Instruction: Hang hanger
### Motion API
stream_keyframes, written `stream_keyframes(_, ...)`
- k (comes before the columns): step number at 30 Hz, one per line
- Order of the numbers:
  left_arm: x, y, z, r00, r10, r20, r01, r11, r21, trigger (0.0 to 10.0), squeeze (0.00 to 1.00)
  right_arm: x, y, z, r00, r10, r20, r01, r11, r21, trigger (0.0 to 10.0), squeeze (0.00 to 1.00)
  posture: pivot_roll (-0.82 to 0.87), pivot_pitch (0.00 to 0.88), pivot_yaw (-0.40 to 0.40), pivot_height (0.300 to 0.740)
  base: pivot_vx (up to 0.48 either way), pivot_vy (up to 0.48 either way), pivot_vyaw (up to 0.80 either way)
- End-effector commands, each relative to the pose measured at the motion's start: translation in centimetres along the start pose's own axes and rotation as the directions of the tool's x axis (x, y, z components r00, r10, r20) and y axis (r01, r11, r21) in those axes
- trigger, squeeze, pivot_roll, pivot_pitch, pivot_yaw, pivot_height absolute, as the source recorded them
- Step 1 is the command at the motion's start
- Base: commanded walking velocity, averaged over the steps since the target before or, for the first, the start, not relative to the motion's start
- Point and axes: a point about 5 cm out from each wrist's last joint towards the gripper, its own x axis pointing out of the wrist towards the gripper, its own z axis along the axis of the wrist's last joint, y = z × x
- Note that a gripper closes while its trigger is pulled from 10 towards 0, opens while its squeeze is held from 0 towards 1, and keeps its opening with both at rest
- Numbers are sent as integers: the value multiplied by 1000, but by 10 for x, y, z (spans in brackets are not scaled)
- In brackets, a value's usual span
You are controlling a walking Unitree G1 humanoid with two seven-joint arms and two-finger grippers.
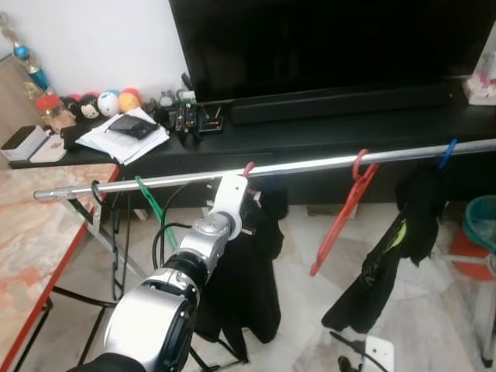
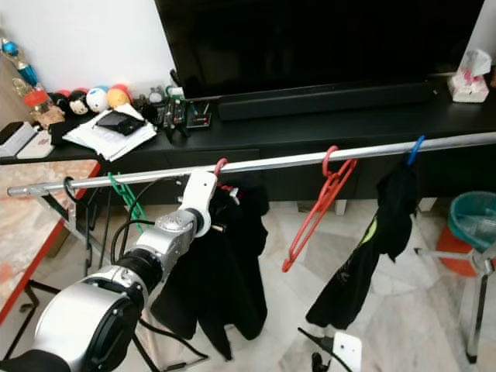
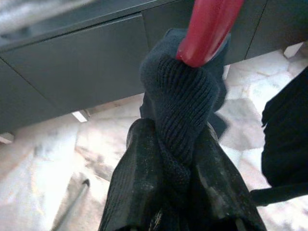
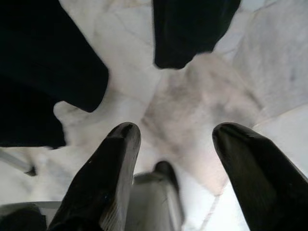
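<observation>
So the left arm is reaching up to the silver rail (image 1: 310,164), and its tool (image 3: 180,192) is pinching the dark knit garment (image 3: 185,96) right under the neck of the red hanger (image 3: 207,29). Gripping there makes sense, since the cloth bunches around the hanger's neck and gives the fingers (image 3: 139,187) something to bite on. From the head view the hanger's hook (image 1: 249,167) is sitting at the rail, looks like it's over it, and the garment is draping down below, so I'd guess the hang is nearly done. The right tool (image 4: 175,139) is hanging low over the marble floor (image 4: 192,106), fingers spread and holding nothing. Another empty red hanger (image 1: 341,213) is dangling further along.
</observation>
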Motion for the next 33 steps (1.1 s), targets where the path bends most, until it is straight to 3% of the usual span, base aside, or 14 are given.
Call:
stream_keyframes(1,-2,10,-2,1000,25,-4,-25,1000,14,10000,0,-1,9,-8,999,18,-27,-18,1000,11,10000,0,-226,0,115,740,0,-285,0)
stream_keyframes(9,-2,11,-2,1000,31,-6,-31,999,15,10000,0,-1,8,-8,999,18,-27,-17,1000,10,10000,0,-226,2,111,740,0,-276,0)
stream_keyframes(20,-7,27,-19,996,78,-45,-77,997,24,10000,0,-1,8,-8,999,19,-27,-18,1000,14,10000,0,-224,7,109,740,0,0,0)
stream_keyframes(27,-8,28,-20,997,75,-32,-75,997,5,10000,0,-1,8,-8,999,18,-27,-18,1000,16,10000,0,-223,6,109,740,0,0,0)
stream_keyframes(28,-8,28,-20,997,73,-29,-73,997,3,10000,59,-1,8,-8,999,18,-27,-18,1000,15,10000,0,-223,6,109,740,0,0,0)
stream_keyframes(29,-8,27,-20,998,65,-24,-65,998,-1,10000,467,-1,8,-8,999,18,-27,-18,1000,16,10000,0,-222,5,107,740,0,0,0)
stream_keyframes(30,-8,27,-19,998,62,-23,-62,998,-1,10000,467,-1,8,-8,999,18,-27,-18,1000,17,10000,0,-222,5,107,740,0,0,0)
stream_keyframes(31,-8,26,-19,998,58,-20,-58,998,-1,10000,788,-1,8,-8,999,18,-27,-18,1000,17,10000,0,-222,5,107,740,0,0,0)
stream_keyframes(32,-8,26,-19,998,57,-19,-57,998,0,10000,788,-1,8,-8,999,18,-27,-18,1000,17,10000,0,-222,5,107,740,0,0,0)
stream_keyframes(33,-8,26,-19,998,56,-19,-56,998,-1,10000,1000,-1,8,-8,999,18,-27,-18,1000,16,10000,0,-222,5,107,740,0,0,0)
